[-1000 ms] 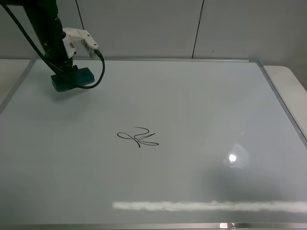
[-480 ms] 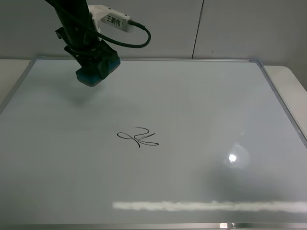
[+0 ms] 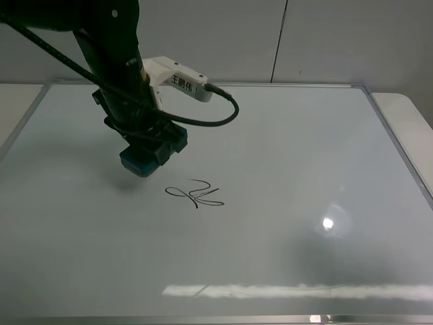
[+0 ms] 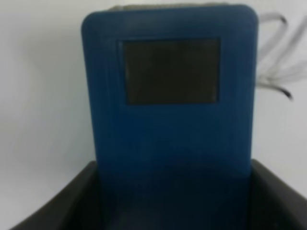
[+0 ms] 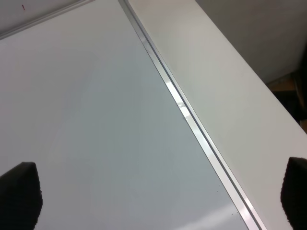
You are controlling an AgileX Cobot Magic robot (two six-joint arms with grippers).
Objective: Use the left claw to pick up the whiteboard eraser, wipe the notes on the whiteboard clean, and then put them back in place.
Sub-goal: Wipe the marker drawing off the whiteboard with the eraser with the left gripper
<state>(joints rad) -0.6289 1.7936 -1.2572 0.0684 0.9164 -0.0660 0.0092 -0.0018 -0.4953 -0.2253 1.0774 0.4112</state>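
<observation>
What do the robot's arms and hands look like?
The left arm is glossy black, with a white camera module bearing black characters and a looping black cable. The left hand is dark; the right hand shows only dark rounded fingertips.

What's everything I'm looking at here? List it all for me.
table: one, off-white, beneath it all
whiteboard: one, glossy white with silver frame, flat on the table
notes: one black scribble, near the whiteboard's middle
whiteboard eraser: one, blue, just left of the notes in the high view
left claw: one, black, jaws shut on the whiteboard eraser
camera module: one, white with black cable, beside the left claw
right claw: one, dark, jaws open and empty, above the whiteboard's right edge
</observation>
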